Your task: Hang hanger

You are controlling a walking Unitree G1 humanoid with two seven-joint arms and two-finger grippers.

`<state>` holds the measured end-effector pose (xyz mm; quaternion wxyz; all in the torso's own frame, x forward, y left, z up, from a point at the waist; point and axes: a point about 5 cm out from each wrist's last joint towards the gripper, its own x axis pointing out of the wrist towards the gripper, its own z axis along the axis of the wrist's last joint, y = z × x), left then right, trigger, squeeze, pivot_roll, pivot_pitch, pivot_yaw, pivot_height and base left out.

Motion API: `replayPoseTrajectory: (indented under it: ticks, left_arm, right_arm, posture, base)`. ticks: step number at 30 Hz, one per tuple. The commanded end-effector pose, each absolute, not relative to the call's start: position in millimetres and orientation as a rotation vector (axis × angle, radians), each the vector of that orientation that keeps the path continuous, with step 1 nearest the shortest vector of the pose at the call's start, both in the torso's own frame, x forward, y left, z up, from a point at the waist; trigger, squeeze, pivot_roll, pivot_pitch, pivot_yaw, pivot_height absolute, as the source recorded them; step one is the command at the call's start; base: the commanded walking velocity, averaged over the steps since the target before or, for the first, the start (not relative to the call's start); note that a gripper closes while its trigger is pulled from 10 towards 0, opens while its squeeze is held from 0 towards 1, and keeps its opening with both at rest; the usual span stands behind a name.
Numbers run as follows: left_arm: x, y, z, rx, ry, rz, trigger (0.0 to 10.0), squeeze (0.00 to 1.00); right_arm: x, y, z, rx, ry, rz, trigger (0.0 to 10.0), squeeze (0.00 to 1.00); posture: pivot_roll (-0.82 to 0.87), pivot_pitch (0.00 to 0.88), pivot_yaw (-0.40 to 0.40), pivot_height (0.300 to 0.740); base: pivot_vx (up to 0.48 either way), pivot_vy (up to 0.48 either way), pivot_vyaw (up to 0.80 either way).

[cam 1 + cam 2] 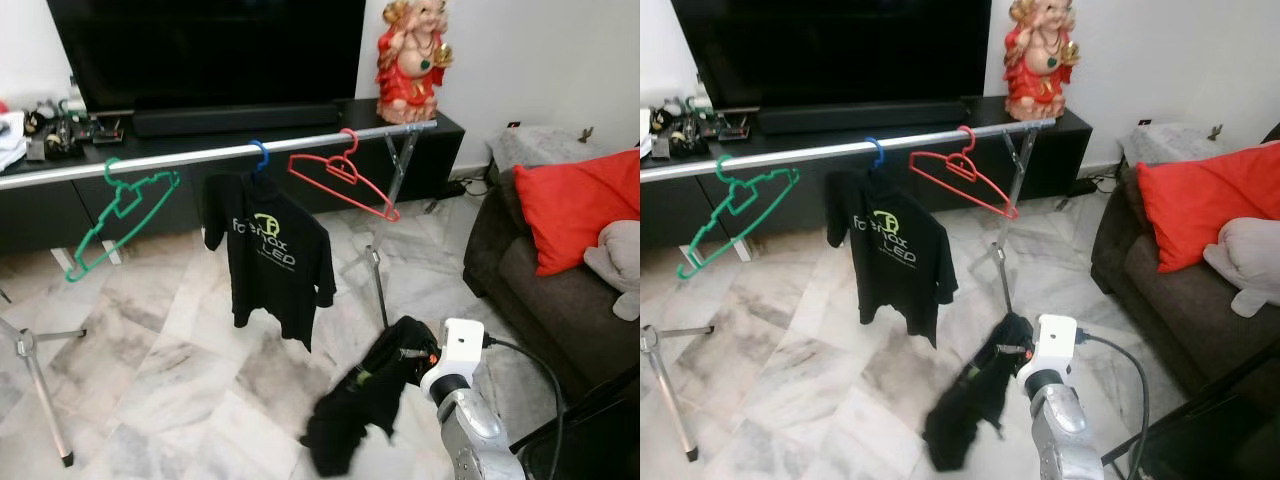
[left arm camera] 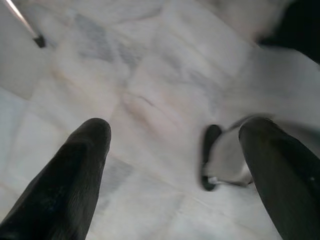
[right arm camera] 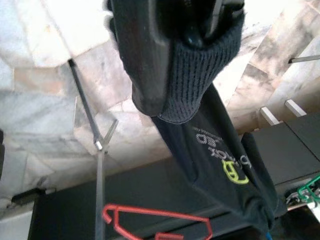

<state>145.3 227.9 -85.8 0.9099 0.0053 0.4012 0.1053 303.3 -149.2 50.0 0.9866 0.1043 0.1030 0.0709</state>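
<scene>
The black garment [image 1: 365, 400] hangs bunched from my right tool [image 3: 165, 60], low over the marble floor [image 1: 170, 370], its loose end trailing down toward the tiles; my fingers [image 3: 145, 55] are clamped on its knit edge (a hanger inside the cloth I cannot make out). Just beyond it stands the silver rail [image 1: 200, 155] on its folding legs, carrying three hangers: a red hanger [image 1: 345, 180] bare near the right end, a blue hanger [image 1: 260, 153] at the middle holding a black T-shirt [image 1: 268, 265] with a pale logo, and a green hanger [image 1: 120, 215] tilted and bare toward the left. Behind the rail runs a dark low table [image 1: 420, 140] with a red figurine [image 1: 410, 60] on it. A dark sofa [image 1: 540, 290] with a red cushion [image 1: 580, 205] sits to my right. My left tool [image 2: 175, 165] points at bare floor, fingers spread wide with nothing between them.
</scene>
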Motion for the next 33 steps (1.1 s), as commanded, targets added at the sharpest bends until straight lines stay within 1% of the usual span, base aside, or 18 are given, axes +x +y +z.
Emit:
replayPoseTrajectory:
  ticks: [1, 12, 18, 25, 27, 33]
  left_arm:
    - [145.0, 231.7, -85.4, 0.025, 0.836, 0.219, 10.0, 0.00]
    - [150.3, 234.6, -81.5, 0.030, 0.800, 0.227, 10.0, 0.00]
    - [153.5, 240.2, -78.4, 0.033, 0.782, 0.239, 10.0, 0.00]
    - [156.1, 240.9, -76.4, 0.036, 0.764, 0.240, 10.0, 0.00]
    - [157.7, 240.3, -75.5, 0.034, 0.752, 0.240, 10.0, 0.00]
    - [162.4, 240.7, -72.5, 0.033, 0.726, 0.241, 10.0, 0.00]
  right_arm:
    - [306.4, -146.4, 54.4, 0.208, 0.184, 0.149, 10.0, 0.00]
    - [302.7, -151.6, 44.5, 0.207, 0.212, 0.121, 10.0, 0.00]
    - [301.4, -149.8, 40.3, 0.210, 0.224, 0.119, 10.0, 0.00]
    - [299.7, -152.0, 34.4, 0.210, 0.243, 0.106, 10.0, 0.00]
    - [298.0, -154.9, 30.2, 0.209, 0.258, 0.090, 10.0, 0.00]
    - [293.1, -162.0, 18.2, 0.201, 0.309, 0.055, 10.0, 0.00]
  posture:
    - [0.01, 0.083, -0.016, 0.740]
    - [0.01, 0.103, -0.018, 0.740]
    - [0.02, 0.107, -0.020, 0.740]
    - [0.02, 0.114, -0.026, 0.740]
    - [0.02, 0.115, -0.027, 0.740]
    - [0.03, 0.117, -0.031, 0.740]
  base:
    - [0.000, 0.337, 0.00]
    - [0.000, 0.338, 0.00]
    - [0.000, 0.326, 0.00]
    - [0.000, 0.311, 0.00]
    - [0.000, 0.257, 0.00]
    - [0.000, 0.000, 0.00]
